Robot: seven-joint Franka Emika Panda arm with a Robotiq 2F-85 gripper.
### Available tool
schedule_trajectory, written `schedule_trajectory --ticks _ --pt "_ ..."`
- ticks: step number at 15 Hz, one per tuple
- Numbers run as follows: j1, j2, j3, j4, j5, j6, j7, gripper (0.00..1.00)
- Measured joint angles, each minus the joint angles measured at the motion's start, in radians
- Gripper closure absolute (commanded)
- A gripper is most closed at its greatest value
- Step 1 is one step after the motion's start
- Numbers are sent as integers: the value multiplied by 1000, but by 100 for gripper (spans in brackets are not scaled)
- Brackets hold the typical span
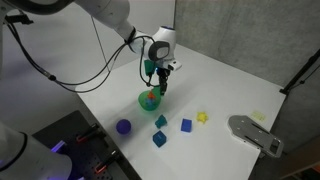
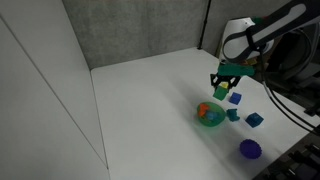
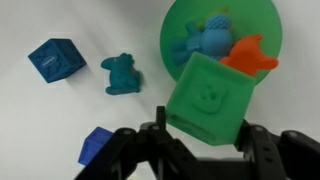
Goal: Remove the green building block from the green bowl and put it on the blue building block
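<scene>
My gripper (image 3: 205, 130) is shut on the green building block (image 3: 208, 95), a bright green cube with a face moulded on it, and holds it tilted just above the green bowl (image 3: 172, 30). An orange piece and a teal piece lie in the bowl. In both exterior views the gripper (image 1: 157, 86) (image 2: 225, 90) hangs over the bowl (image 1: 143, 99) (image 2: 210, 122) with the green block (image 1: 156, 80) (image 2: 224, 91) in it. The blue building block (image 1: 186, 125) (image 2: 235, 98) (image 3: 96, 145) sits on the table beside the bowl, apart from it and partly behind a finger in the wrist view.
A teal animal toy and a dark blue block (image 1: 160, 121) (image 1: 159, 139) lie near the bowl and the blue block; they also show in the wrist view (image 3: 55, 60) (image 3: 122, 73). A purple ball (image 1: 123, 127) (image 2: 249, 149), a small yellow piece (image 1: 202, 117) and a grey device (image 1: 255, 133) sit on the white table.
</scene>
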Motion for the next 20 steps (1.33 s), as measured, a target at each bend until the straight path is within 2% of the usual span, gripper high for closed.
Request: schedule_trajectory --ticks 5,11,15,20 --pt "-38 20 -77 -14 -72 9 2 65" --pt "-48 69 -171 -7 -169 70 32 65" --pt "-43 123 -218 20 -248 135 92 65" --pt "1 195 -278 54 -339 220 191 65"
